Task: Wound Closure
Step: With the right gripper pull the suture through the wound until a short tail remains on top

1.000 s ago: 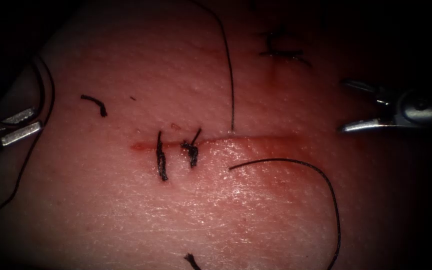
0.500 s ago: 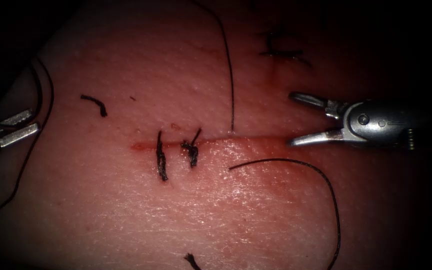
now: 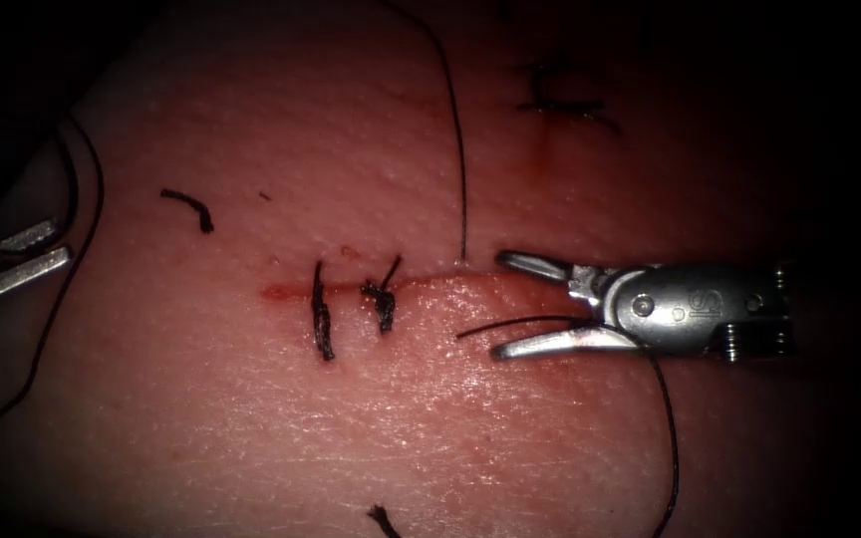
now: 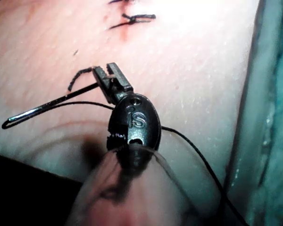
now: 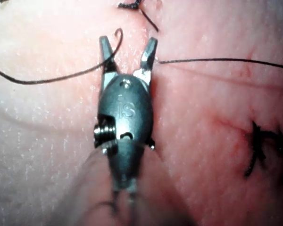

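The tissue (image 3: 251, 418) carries a horizontal cut (image 3: 550, 281) with two knotted stitches (image 3: 322, 324) near its left end. My right tool (image 3: 500, 306) hovers over the cut just right of them, jaws open and holding nothing. The thread (image 3: 460, 169) enters the tissue at the cut's upper lip. Its other run (image 3: 510, 321) ends in a loose tail below the cut and passes between the open jaws. In the right wrist view, the thread (image 5: 61, 77) crosses one jaw of the right tool (image 5: 128, 49). My left tool (image 3: 60, 243) sits far left, off the cut. In the left wrist view, the left tool (image 4: 106, 69) is shut on the needle (image 4: 47, 107) near one end, clear of the tissue.
Cut ends of thread (image 3: 188, 206) lie on the tissue above left of the cut, and another piece (image 3: 383, 518) lies near the front edge. An older stitch (image 3: 558, 100) sits at the back right. A teal drape (image 4: 273, 117) borders the tissue.
My right tool has moved left and down from the right edge to the cut, jaws staying open, now straddling the thread's run. The left tool drifted slightly left.
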Controlling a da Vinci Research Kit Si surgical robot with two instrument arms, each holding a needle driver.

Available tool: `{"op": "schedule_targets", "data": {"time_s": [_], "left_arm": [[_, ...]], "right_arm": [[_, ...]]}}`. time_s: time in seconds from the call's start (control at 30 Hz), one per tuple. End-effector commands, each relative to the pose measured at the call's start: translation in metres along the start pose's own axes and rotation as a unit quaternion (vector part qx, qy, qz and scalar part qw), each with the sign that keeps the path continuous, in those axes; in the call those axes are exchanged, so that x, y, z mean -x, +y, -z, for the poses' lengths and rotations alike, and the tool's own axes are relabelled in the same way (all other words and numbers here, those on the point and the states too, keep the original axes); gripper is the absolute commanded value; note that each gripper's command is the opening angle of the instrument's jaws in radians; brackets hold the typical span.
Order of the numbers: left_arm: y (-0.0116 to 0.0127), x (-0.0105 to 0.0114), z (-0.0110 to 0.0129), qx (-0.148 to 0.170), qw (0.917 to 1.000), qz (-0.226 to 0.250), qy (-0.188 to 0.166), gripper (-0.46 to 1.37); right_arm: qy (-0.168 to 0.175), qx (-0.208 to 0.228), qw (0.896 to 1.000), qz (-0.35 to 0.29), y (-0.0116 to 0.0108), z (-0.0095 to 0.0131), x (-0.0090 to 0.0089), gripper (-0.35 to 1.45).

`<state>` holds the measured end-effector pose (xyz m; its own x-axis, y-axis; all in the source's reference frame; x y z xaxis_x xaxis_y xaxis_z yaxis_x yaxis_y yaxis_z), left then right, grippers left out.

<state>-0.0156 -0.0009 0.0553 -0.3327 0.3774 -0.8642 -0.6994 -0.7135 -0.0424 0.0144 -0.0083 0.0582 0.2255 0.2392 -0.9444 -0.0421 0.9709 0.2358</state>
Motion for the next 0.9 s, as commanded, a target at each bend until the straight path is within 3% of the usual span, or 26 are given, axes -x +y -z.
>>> {"op": "schedule_targets", "data": {"time_s": [0.03, 0.13, 0.17, 0.6, 0.7, 0.77, 0.9], "left_arm": [[0.0, 0.0, 0.0, 0.002, 1.0, 0.0, 0.0, -0.35], [-0.0001, 0.0, 0.0, 0.002, 1.0, 0.001, 0.0, -0.35], [-0.0001, 0.0, 0.0, 0.002, 1.0, 0.001, 0.0, -0.35], [-0.0002, 0.0, -0.0001, 0.002, 1.0, -0.002, 0.0, -0.35], [-0.0001, 0.0001, 0.0, 0.002, 1.0, -0.003, 0.0, -0.35], [-0.0001, 0.0001, 0.0, 0.002, 1.0, -0.003, 0.0, -0.35], [-0.0001, 0.0002, 0.0001, 0.002, 1.0, -0.003, 0.0, -0.35]], "right_arm": [[0.0, 0.0, 1.0, 0.0, 0.0, 0.0001, 0.0, 0.79], [0.0, -0.001, 1.0, 0.0, -0.0001, 0.0, 0.0, 0.6], [0.001, -0.002, 1.0, 0.001, -0.0002, -0.0001, -0.0001, 0.46], [0.005, -0.007, 1.0, -0.003, -0.0012, -0.0014, -0.0004, 0.46], [0.005, -0.007, 1.0, -0.008, -0.0013, -0.0015, -0.0005, 0.19], [0.006, -0.01, 1.0, -0.019, -0.0017, -0.0014, -0.0005, -0.35], [0.008, -0.024, 1.0, -0.017, -0.0022, -0.0014, -0.0008, -0.35]]}}
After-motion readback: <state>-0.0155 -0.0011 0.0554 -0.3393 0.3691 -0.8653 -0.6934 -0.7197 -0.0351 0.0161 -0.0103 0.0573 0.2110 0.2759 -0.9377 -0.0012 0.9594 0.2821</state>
